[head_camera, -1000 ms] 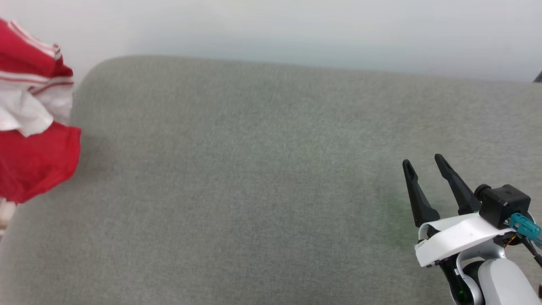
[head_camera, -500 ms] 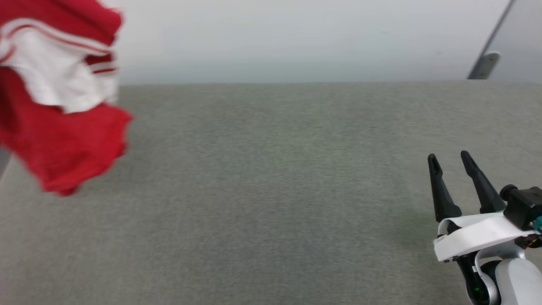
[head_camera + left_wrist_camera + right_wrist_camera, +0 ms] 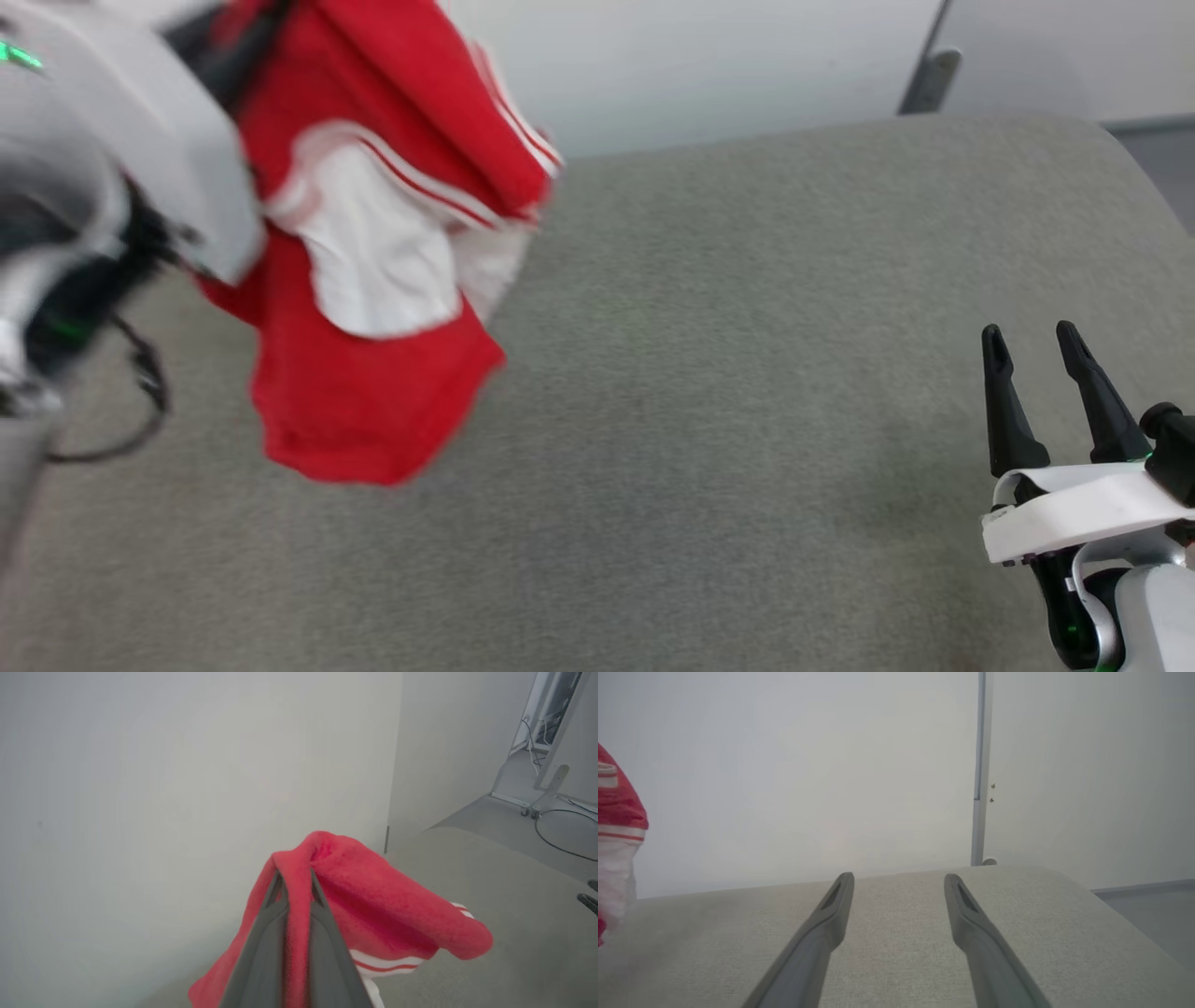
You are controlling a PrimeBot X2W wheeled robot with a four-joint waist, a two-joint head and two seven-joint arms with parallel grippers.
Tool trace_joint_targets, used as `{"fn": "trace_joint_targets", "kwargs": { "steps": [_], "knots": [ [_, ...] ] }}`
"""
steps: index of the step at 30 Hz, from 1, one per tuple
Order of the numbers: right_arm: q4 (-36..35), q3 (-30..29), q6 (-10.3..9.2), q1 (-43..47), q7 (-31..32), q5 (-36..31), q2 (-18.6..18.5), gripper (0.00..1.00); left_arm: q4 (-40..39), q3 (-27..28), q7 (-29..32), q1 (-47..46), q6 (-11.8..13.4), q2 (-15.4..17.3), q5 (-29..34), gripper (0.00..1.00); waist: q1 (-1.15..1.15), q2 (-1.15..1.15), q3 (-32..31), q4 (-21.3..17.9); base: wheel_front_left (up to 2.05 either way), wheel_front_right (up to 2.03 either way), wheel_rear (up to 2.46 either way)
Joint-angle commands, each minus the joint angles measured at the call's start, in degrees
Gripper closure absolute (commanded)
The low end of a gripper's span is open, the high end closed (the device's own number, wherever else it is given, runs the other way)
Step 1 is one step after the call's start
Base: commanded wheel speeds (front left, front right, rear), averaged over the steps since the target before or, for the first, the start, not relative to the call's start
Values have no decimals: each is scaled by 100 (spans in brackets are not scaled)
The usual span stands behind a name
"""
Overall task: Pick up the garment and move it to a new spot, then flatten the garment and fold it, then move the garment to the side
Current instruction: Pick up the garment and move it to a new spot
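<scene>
At the cushion's left end I see my left arm's pale housing, blurred, with a thin black cable looping below it over the cushion's left edge. In the left wrist view the left tool has its two dark fingers pressed together on a fold of the garment, with red cloth pinched between them and draped over their tips. The garment hangs bunched from that grip above the cushion's left part: red body on the outside, a white sleeve panel with red and white striped trim in the middle, a loose red hem lowest. The hem is blurred, and I cannot tell whether it brushes the cushion. The grey fabric cushion runs across under everything, with rounded corners, and its middle is bare weave. Beyond the cushion's far edge stands a plain pale wall, and a slim grey post rises just behind its far right corner. Over the cushion's near right part my right tool hovers with its fingers spread wide apart and nothing between them. In the right wrist view they point toward the cushion's far edge, and a strip of the garment shows above the cushion's left end.
</scene>
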Motion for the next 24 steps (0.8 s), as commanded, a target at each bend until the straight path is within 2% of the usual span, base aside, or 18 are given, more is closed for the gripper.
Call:
{"fn": "trace_joint_targets", "kwargs": {
  "steps": [1,5,13,24],
  "knots": [
    [20,-3,-8,-47,-45,-42,25,0,-65,-36,-24,86,1,-26,18,100,0,0,198,-235,0,0,0],
    [94,-14,-8,-42,-118,-44,95,0,-202,-328,-30,409,64,-240,52,100,0,0,305,-379,0,0,0],
    [272,24,-8,-2,-257,-10,207,0,-64,-802,28,1292,192,-388,-9,100,0,0,447,-503,0,0,0],
    [442,132,-8,-115,-362,21,246,0,937,-1185,-48,2108,162,-630,-221,100,0,0,489,-483,0,0,0]
  ]
}}
